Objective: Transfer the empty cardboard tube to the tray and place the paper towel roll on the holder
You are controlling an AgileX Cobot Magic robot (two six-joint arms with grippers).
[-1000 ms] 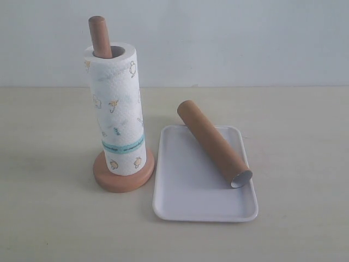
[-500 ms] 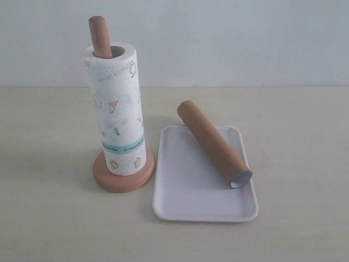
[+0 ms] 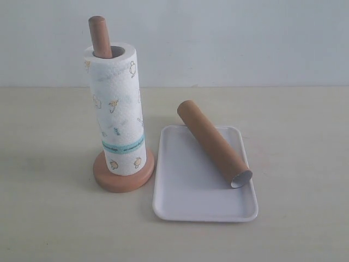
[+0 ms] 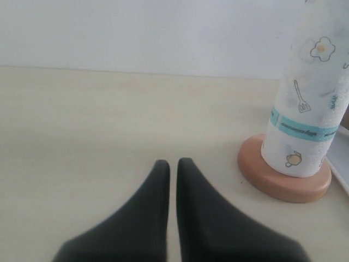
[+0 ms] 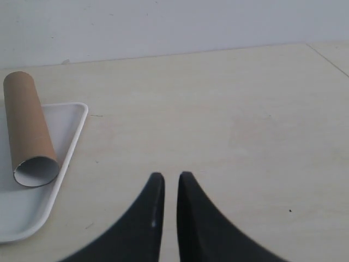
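Note:
The paper towel roll (image 3: 117,112) stands upright on the holder (image 3: 123,176), whose dowel tip (image 3: 100,34) pokes out of the core. The brown cardboard tube (image 3: 212,143) lies diagonally across the white tray (image 3: 204,202), one end resting on the far rim. Neither gripper shows in the exterior view. In the left wrist view my left gripper (image 4: 173,164) is shut and empty, off to the side of the roll (image 4: 311,109) and the holder's base (image 4: 283,180). The right gripper (image 5: 170,177) is shut and empty, apart from the tube (image 5: 27,128) and tray (image 5: 38,215).
Pale wooden tabletop (image 3: 305,136) runs to a plain white wall behind. The tray sits right beside the holder's base, almost touching it.

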